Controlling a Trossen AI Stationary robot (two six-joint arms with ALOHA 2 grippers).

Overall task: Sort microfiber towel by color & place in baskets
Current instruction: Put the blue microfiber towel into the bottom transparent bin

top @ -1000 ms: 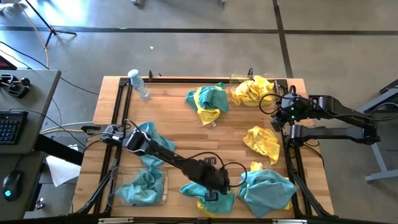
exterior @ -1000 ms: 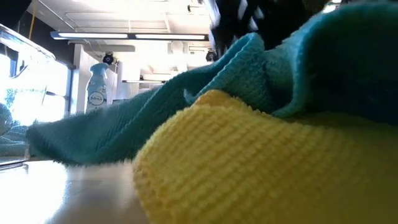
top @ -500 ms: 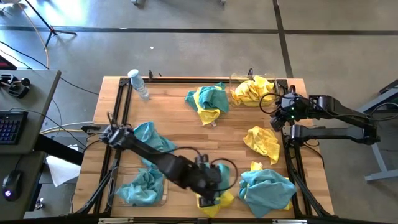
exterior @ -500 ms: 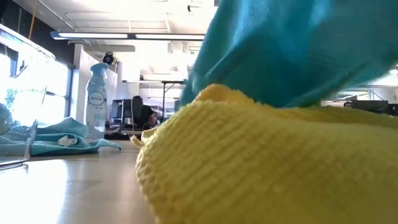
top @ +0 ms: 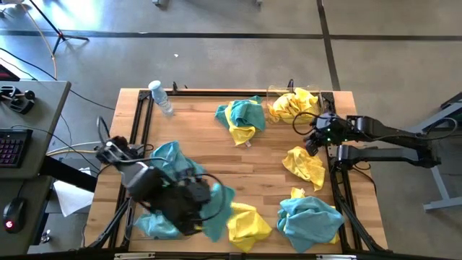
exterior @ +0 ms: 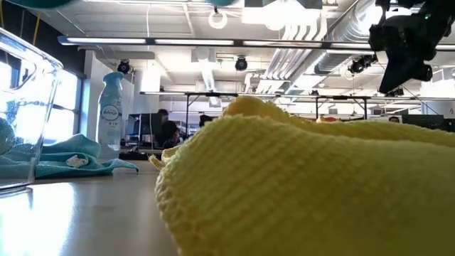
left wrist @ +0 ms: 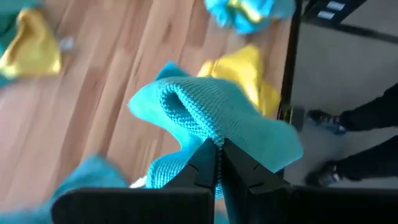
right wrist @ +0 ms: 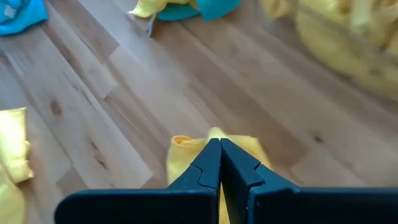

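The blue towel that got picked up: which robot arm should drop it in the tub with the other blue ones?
Left. Its gripper is shut on the blue towel, beside the tub of blue towels. The right gripper is far across the table.

Bright, even light from overhead ceiling strip lights [exterior: 142,40], glaring white in the low view. Near the yellow towel [exterior: 298,192], foreground blurs. Left arm smears with motion blur overhead.

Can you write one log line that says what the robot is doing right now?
left gripper: shut on teal towel, lifted beside near-left basket | right gripper: shut, empty, above yellow towel | sorting: unfinished
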